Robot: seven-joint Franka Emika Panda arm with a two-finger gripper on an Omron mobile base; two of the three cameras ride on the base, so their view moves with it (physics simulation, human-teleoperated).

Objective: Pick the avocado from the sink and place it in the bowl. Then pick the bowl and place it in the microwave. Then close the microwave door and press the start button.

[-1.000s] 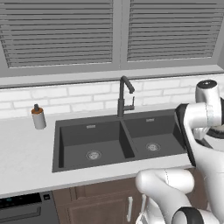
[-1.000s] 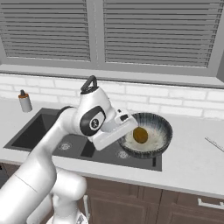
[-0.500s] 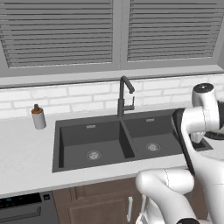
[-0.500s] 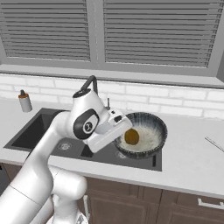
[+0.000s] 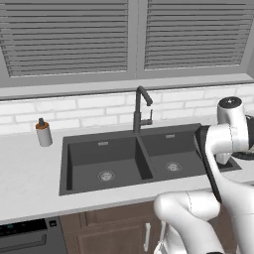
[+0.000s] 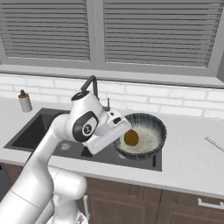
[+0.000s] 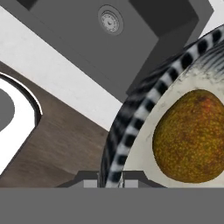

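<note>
Sink: bowl held up over right basin.
Avocado: already laid in bowl.
Gripper: clenched on bowl rim.
Next: bowl to be carried level toward microwave.

My left base view faces the sink from behind-left; my right one faces it from behind-right (same window wall); hand view hugs the bowl rim
</note>
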